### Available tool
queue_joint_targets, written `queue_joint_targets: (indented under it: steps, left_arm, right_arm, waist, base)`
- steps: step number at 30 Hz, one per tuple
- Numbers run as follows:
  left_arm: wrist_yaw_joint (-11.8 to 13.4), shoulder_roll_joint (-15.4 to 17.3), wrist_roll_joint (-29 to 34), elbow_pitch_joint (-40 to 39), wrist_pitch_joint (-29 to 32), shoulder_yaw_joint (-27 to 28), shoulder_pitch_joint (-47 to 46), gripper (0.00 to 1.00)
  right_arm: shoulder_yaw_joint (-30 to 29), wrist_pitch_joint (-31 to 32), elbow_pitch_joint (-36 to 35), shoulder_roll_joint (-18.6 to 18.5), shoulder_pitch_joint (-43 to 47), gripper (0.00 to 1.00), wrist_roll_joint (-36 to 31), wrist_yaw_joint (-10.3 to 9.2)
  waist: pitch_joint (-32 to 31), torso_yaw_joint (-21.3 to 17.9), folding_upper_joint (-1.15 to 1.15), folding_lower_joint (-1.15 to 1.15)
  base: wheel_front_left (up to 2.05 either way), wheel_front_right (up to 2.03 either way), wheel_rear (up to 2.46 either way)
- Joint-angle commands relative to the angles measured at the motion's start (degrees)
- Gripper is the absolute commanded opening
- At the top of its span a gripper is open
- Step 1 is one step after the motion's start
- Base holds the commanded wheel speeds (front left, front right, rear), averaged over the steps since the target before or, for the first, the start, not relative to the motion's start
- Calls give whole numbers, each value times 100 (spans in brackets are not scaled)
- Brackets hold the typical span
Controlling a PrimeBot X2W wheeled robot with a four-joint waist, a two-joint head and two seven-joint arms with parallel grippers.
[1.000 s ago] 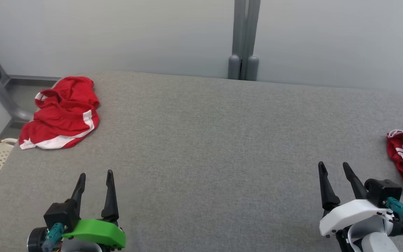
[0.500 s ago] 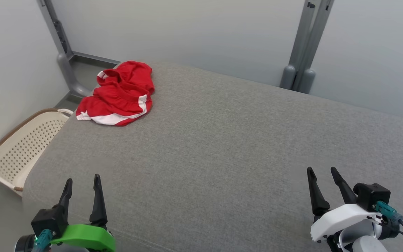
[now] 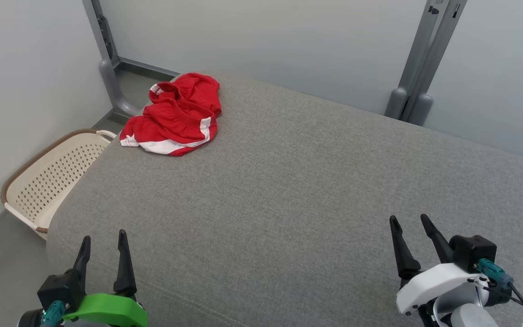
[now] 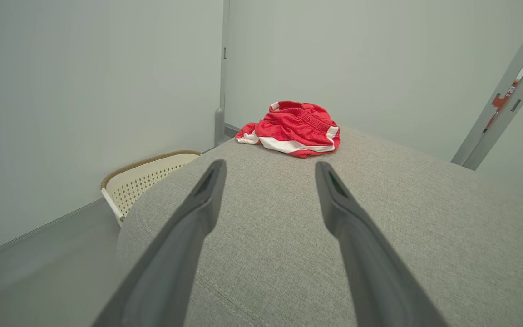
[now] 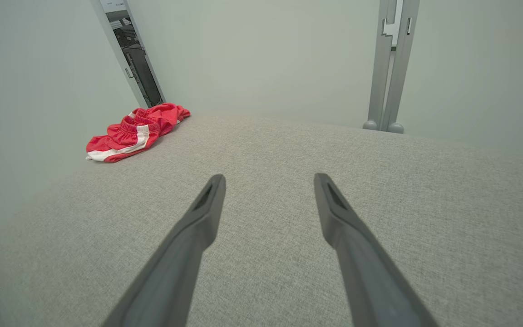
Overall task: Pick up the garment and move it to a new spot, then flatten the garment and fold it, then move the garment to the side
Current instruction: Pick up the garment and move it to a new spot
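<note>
The view has turned left to the far red shorts (image 3: 173,116), maybe crumpled; left gripper (image 3: 103,236) and right gripper (image 3: 409,218) are spread, ready.

Grey fabric surface (image 3: 288,190), cream perforated basket (image 3: 48,177) just beside it, grey posts (image 3: 418,72) behind

The grey surface (image 3: 288,181) is looked down upon from the head view, with the red garment (image 3: 175,113) seen far off at upper left. Both wrist views are set low over the grey surface and faced toward the red garment, which is nearer in the left one. The red garment is shared by every view.
</note>
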Motion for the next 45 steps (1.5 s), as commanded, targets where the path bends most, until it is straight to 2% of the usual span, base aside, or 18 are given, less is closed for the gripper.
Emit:
queue_joint_targets:
  steps: [1, 5, 6, 10, 16, 20, 23, 28, 34, 40, 43, 44, 45]
  left_arm:
    - [30, 11, -7, 49, -1, -12, -36, 100]
    - [95, 6, 60, 397, -1, -141, -336, 100]
    - [167, 14, -50, 798, -2, -136, -748, 100]
    - [288, 10, -423, 1420, 74, -73, -1523, 100]
    - [402, 63, -872, 2424, 230, 227, -2819, 100]
    - [529, 307, -1090, 3030, 457, 463, -3597, 100]
    - [504, 454, -1255, 3404, 575, 611, -4090, 100]
    - [616, 918, -1426, 3965, 990, 809, -4883, 100]
    - [879, 1149, -1447, 4320, 1417, 802, -5590, 100]
    - [1138, 1287, -1667, 4681, 1700, 977, -5945, 100]
    - [1128, 1344, -1741, 4841, 1818, 1016, -5976, 100]
    - [1078, 1334, -1763, 4899, 1851, 1027, -5974, 71]
    - [1035, 1328, -1781, 4962, 1941, 1029, -5963, 25]
  right_arm:
    - [-17, 15, -35, -18, 6, 100, -45, -8]
    - [-45, 89, -151, -18, 14, 100, -136, -8]
    - [29, 204, -306, -22, -102, 100, -229, -8]
    - [168, 383, -569, -126, -243, 100, -302, -8]
    - [636, 712, -1080, -362, -572, 100, -354, -8]
    - [1044, 856, -1434, -484, -817, 100, -300, -8]
    - [1228, 912, -1682, -576, -952, 100, -234, -8]
    - [1436, 1028, -2216, -638, -1159, 100, -233, -8]
    - [1256, 1218, -2902, -757, -1083, 100, -374, -8]
    - [1144, 1376, -3401, -811, -964, 100, -469, -8]
    - [1083, 1400, -3544, -812, -920, 100, -473, -8]
    - [1050, 1410, -3578, -812, -909, 100, -480, -8]
    - [1030, 1415, -3601, -810, -906, 100, -488, -8]
  waist:
    - [12, 6, 0, 0]
    - [153, 3, 0, 0]
    - [353, -108, 0, 0]
    - [716, -393, 0, 0]
    - [1467, -1056, 0, 0]
    - [2004, -1545, 0, 0]
    - [2386, -1818, 0, 0]
    - [3078, -2247, 0, 0]
    - [3763, -2338, 0, 0]
    - [4122, -2397, 0, 0]
    - [4199, -2410, 0, 0]
    - [4214, -2408, 0, 0]
    - [4224, -2406, 0, 0]
  base:
    - [0, 0, 0]
    - [0, 0, 0]
    - [0, 0, 0]
    - [0, 0, 0]
    - [0, 0, 0]
    - [0, 0, 0]
    - [0, 0, 0]
    - [0, 0, 0]
    - [0, 0, 0]
    - [0, 0, 0]
    - [0, 0, 0]
    - [0, 0, 0]
    - [0, 0, 0]
